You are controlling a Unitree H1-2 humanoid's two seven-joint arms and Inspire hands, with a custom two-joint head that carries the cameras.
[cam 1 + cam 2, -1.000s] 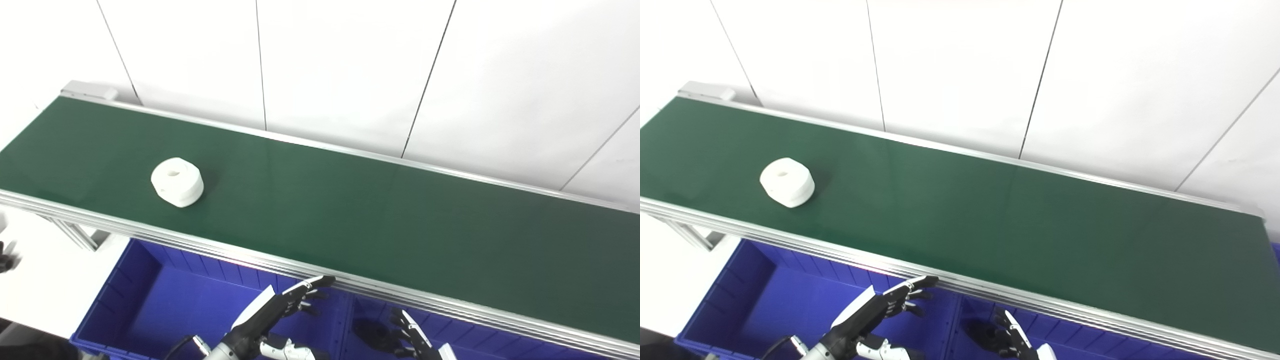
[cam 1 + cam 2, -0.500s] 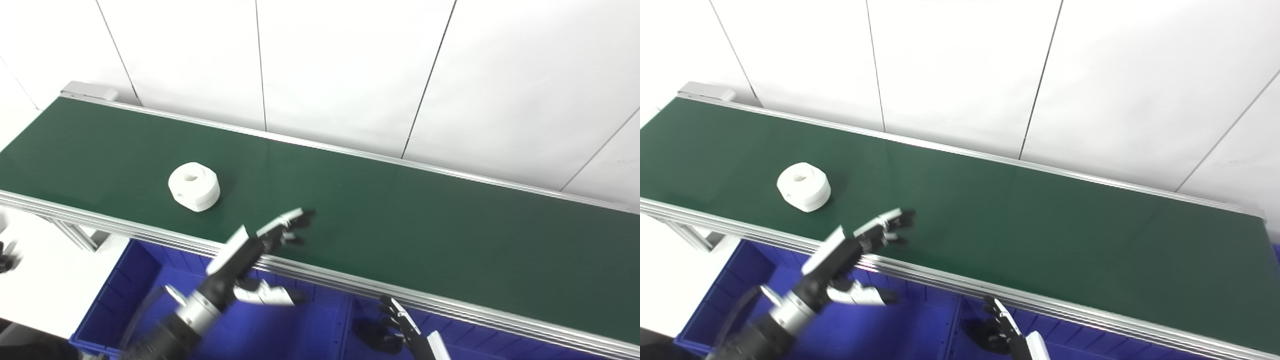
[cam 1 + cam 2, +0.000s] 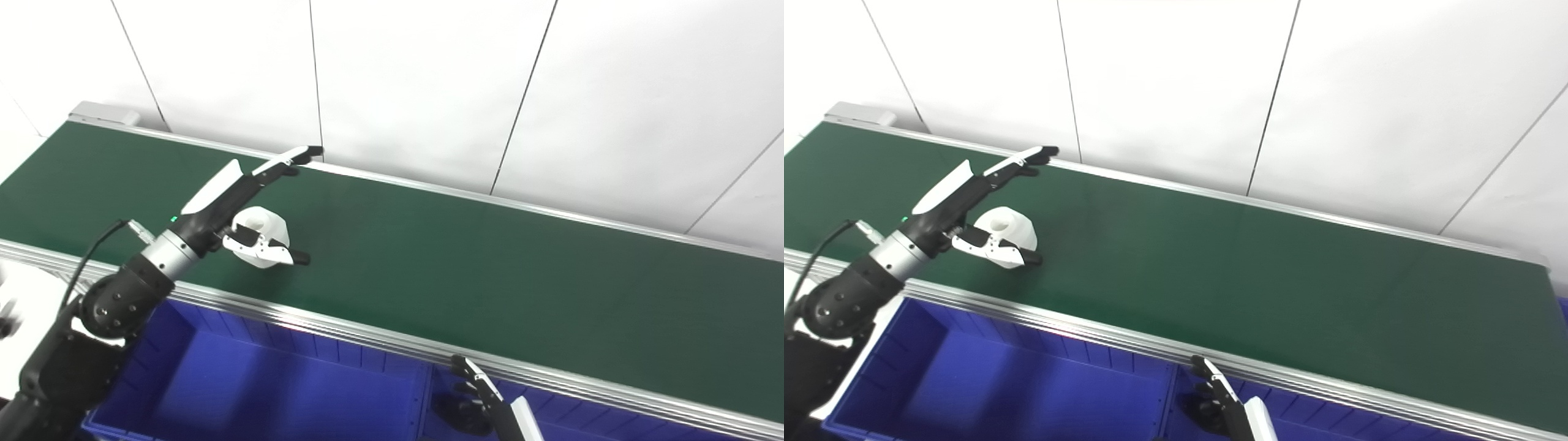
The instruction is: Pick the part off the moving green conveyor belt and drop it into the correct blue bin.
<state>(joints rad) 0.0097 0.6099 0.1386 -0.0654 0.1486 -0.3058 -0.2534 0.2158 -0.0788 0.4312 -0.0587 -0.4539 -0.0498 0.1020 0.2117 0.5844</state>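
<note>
A white round part with a centre hole (image 3: 266, 225) lies on the green conveyor belt (image 3: 465, 257) at its left half. My left hand (image 3: 236, 205) is open above the belt, fingers stretched over the far side of the part and thumb in front of it; the part sits between them, not gripped. It also shows in the right eye view (image 3: 968, 202). My right hand (image 3: 490, 401) is low at the bottom edge, below the belt's near rail, fingers apart and empty.
Two blue bins stand below the belt's near rail: a large one at the left (image 3: 257, 386) and another at the right (image 3: 588, 422). An aluminium rail (image 3: 380, 334) edges the belt. A white panelled wall stands behind.
My left hand has risen from the bins over the belt and reached left to straddle the part. The part has travelled right along the belt. My right hand barely moved.
</note>
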